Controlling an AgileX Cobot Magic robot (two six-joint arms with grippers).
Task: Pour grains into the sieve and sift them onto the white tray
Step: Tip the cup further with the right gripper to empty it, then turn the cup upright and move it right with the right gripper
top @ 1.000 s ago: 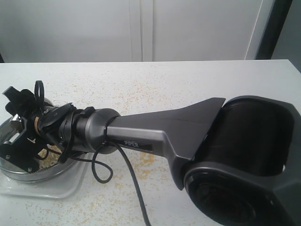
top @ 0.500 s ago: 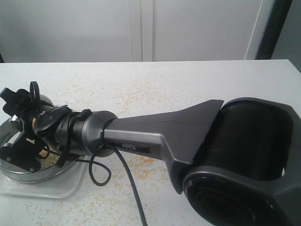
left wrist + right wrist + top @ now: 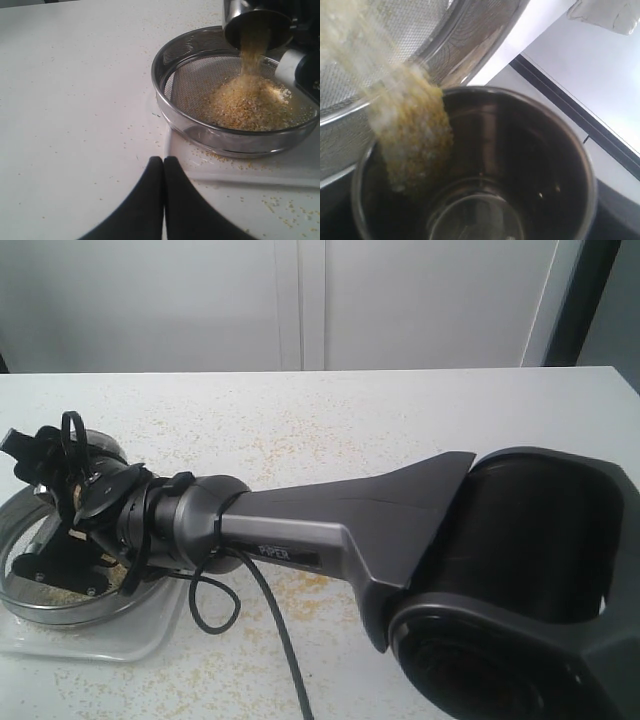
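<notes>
The right arm [image 3: 330, 520] is reaching across the exterior view from the lower right to the lower left of the frame, where the right gripper [image 3: 62, 545] is hanging over the sieve [image 3: 165, 105]. Its fingers are largely hidden in every view; it appears to be clamped on the steel cup [image 3: 255, 22], which is being held tilted above the sieve's far rim at the upper right of the left wrist frame. The grains [image 3: 250, 102] are streaming from the cup's lip and piling into a sandy heap on the mesh, toward the right half of the sieve, with paler bits showing at the heap's right side. In the right wrist view more grains are sliding along the cup's inner wall at the left of the frame, while the rest of the cup's interior is showing bare metal. The sieve is sitting on the white tray [image 3: 240, 172], whose rim is showing below it. The left gripper [image 3: 163, 172] is hovering at the bottom centre of its own view, near the tray's corner, its two dark fingers pressed together on nothing. Stray grains are lying scattered across the white table [image 3: 400, 420].
</notes>
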